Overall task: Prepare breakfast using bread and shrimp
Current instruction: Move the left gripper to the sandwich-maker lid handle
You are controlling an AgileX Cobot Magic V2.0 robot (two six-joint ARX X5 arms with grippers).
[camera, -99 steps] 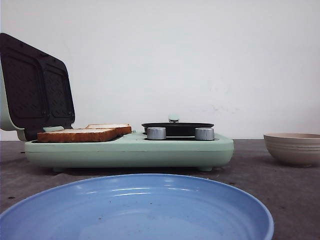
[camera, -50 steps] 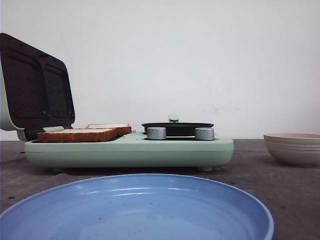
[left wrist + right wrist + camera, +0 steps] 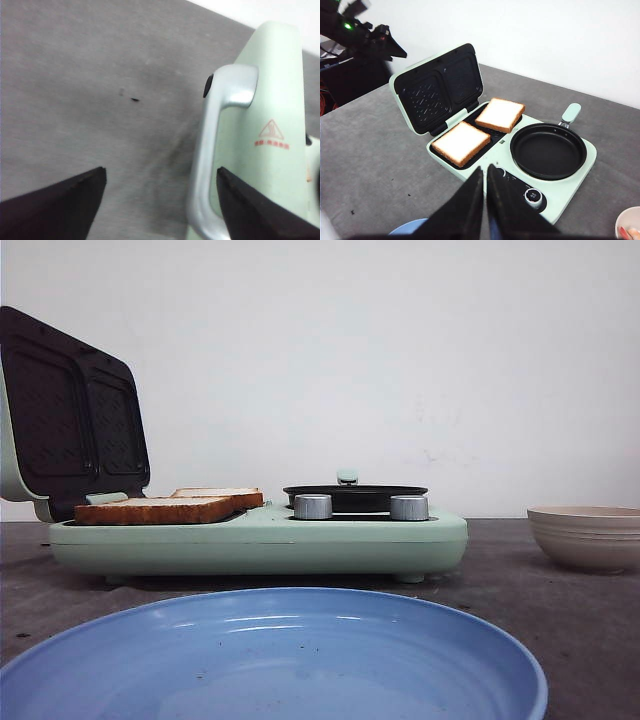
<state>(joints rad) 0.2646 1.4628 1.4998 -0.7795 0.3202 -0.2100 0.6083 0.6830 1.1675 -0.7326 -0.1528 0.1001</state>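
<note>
- The right wrist view alone shows the bread (image 3: 479, 130) from above: two square slices, pale porous faces, golden crust, lying in the open mint-green breakfast maker (image 3: 572, 187) at frame centre, beside its round black pan (image 3: 548, 151).
- The front view shows only the slices' crust edges, centre left, behind a glossy blue plate (image 3: 275, 660).
- Left gripper (image 3: 162, 200): spread wide, empty, by the lid's silver handle (image 3: 212, 145).
- Right gripper (image 3: 485, 200): fingers pressed together, empty.

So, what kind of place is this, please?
Probably a staged robot test bench, not a real kitchen: a green breakfast maker holding the bread sits on a grey table before a bare white wall, with a blue plate nearby.
</note>
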